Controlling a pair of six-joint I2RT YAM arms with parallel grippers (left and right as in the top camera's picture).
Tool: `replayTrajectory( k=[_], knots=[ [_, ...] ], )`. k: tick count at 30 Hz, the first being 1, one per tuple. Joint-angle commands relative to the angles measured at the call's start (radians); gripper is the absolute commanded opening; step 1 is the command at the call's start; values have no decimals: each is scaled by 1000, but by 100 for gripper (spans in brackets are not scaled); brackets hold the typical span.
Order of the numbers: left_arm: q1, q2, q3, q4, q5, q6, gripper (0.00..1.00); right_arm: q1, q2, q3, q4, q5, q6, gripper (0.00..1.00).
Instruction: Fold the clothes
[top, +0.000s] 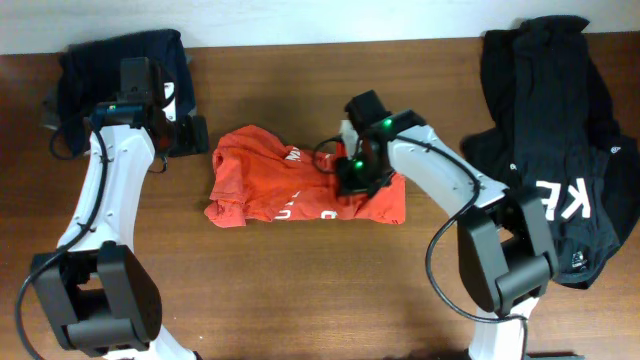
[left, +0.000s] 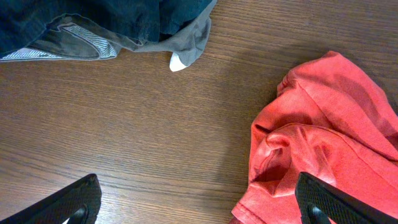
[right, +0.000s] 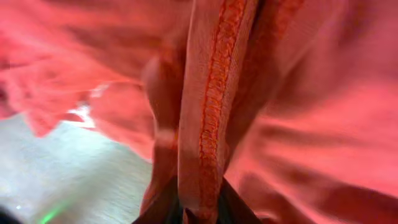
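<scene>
Brown wood-grain table (top: 300, 300) runs up to a pale wall (top: 300, 20) at its far edge. Our T-shirt (top: 270, 185) lies bunched mid-table, its long axis running from the left edge toward the right. Our right gripper (right: 200, 210) is at the shirt's right end, fingers pinched on a stitched fold. Our left gripper (left: 196, 186) hovers spread wide over bare wood near the far-left corner, with the shirt just to its right. We judge it the nearer arm for the loose left end.
</scene>
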Motion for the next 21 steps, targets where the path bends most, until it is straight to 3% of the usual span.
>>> replayTrajectory(
  k=[1, 7, 12, 17, 21],
  knots=[
    [1, 6, 15, 0, 4, 19, 99, 71, 4, 3, 44, -41, 10, 20],
    [2, 6, 15, 2, 4, 19, 99, 104, 2, 9, 133, -42, 61, 20],
    [2, 6, 15, 0, 12, 19, 99, 51, -12, 92, 62, -57, 47, 22],
    [1, 7, 15, -8, 123, 20, 99, -21, -19, 256, -128, -66, -39, 60],
    [1, 11, 3, -15, 193, 68, 99, -70, -19, 358, -267, -66, -93, 73]
  ],
)
